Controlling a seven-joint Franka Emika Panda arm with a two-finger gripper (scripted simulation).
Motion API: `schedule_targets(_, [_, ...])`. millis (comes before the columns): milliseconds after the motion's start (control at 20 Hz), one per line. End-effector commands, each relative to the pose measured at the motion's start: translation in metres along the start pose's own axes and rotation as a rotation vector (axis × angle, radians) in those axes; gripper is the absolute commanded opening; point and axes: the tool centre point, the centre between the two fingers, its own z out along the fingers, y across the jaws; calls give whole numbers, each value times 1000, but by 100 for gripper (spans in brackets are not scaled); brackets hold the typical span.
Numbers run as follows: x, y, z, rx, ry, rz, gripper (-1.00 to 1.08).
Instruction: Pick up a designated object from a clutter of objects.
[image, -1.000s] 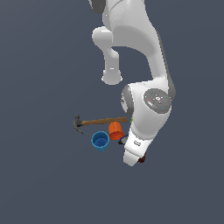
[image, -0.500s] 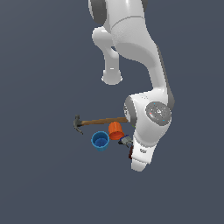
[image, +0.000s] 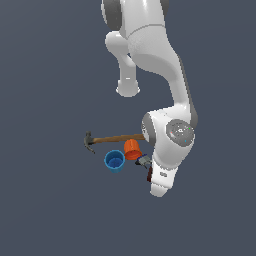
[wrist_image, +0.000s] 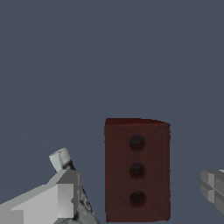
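Lying flat on the surface (wrist_image: 109, 52), the dark reddish-brown box (wrist_image: 137, 169) is framed between the spread fingers of the end effector (wrist_image: 140, 197), untouched. A small grey metal piece (image: 143, 161) is seen at its 10 o'clock in the exterior view.

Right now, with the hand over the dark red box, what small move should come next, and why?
Probably lower the hand straight down, staying open. In the wrist view the dark reddish-brown box lies between the two fingertips, with a gap on each side, so no contact yet. The small grey metal piece sits close beside one finger, so descend slowly.
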Motion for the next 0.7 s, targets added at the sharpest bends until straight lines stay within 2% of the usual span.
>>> schedule_targets(0, [0, -1, 11, 1, 0, -2, 100])
schedule_targets(250, [0, -1, 37, 1, 0, -4, 100])
schedule_targets(500, [1, 0, 42, 1, 0, -5, 100])
schedule_targets(550, [1, 0, 42, 1, 0, -5, -100])
schedule_targets(650, [1, 0, 42, 1, 0, -5, -100])
